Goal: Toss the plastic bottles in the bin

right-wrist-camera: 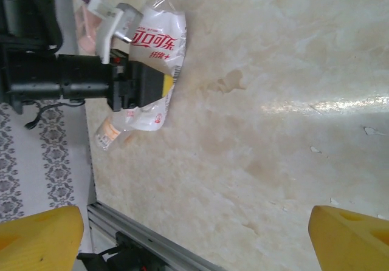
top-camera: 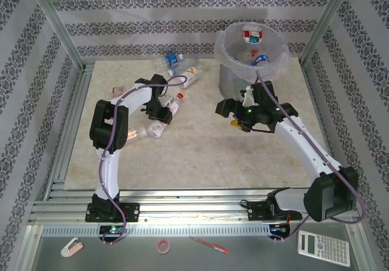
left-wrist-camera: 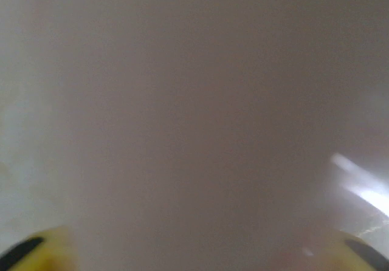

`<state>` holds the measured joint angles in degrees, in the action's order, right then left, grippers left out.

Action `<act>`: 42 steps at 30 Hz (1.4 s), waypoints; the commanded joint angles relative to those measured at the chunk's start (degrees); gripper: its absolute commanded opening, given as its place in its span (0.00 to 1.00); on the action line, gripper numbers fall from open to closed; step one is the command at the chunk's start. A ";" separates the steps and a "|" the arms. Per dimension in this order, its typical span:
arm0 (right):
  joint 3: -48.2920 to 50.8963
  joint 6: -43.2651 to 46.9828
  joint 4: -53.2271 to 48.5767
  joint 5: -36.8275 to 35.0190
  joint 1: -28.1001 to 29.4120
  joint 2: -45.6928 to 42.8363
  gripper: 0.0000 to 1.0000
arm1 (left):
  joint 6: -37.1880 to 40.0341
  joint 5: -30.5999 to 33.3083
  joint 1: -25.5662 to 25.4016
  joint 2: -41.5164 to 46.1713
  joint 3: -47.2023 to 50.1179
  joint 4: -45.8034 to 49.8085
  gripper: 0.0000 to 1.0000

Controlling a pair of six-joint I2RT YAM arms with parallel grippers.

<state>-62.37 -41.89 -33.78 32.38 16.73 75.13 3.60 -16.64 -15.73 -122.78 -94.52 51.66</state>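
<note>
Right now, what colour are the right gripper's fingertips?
Yellow fingertips, clearest in the right wrist view.

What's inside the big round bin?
The bin holds bottles: one red-and-white labelled, one blue-labelled. Anything deeper is blurred by its cloudy wall and bag.

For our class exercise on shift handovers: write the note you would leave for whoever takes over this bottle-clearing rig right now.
Left end effector: closing on a white-labelled bottle at the left of the table; hold not confirmed.
Right end effector: open, empty, beside the bin.
Done: a few bottles already lie in the bin.
Left: the white-labelled one, another bottle by the left arm, and a cluster at the far edge.
</note>
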 commanded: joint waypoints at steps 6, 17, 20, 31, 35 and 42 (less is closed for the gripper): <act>0.24 0.74 5.30 -0.80 4.02 6.84 0.93 | -3.45 -12.30 -1.54 9.54 5.40 -7.70 0.25; 2.81 2.55 21.18 1.75 7.31 6.79 0.87 | -11.76 -35.35 -5.69 15.84 6.80 -11.80 0.24; 3.43 3.59 23.62 2.34 7.36 6.16 0.83 | -12.12 -38.45 -7.91 16.76 6.22 -11.25 0.24; 7.96 3.44 28.37 0.76 3.87 2.56 0.60 | -14.20 -43.63 -12.41 18.72 4.03 -11.77 0.23; 9.44 2.99 29.95 2.25 2.61 1.52 0.57 | -14.22 -45.60 -13.07 19.17 3.91 -11.87 0.23; 11.63 1.13 34.83 4.25 2.57 0.79 0.48 | -14.23 -47.72 -14.35 19.69 3.60 -11.80 0.23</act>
<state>-52.62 -39.40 -3.55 35.66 19.59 76.88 -11.03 -59.59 -28.45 -105.69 -88.75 41.21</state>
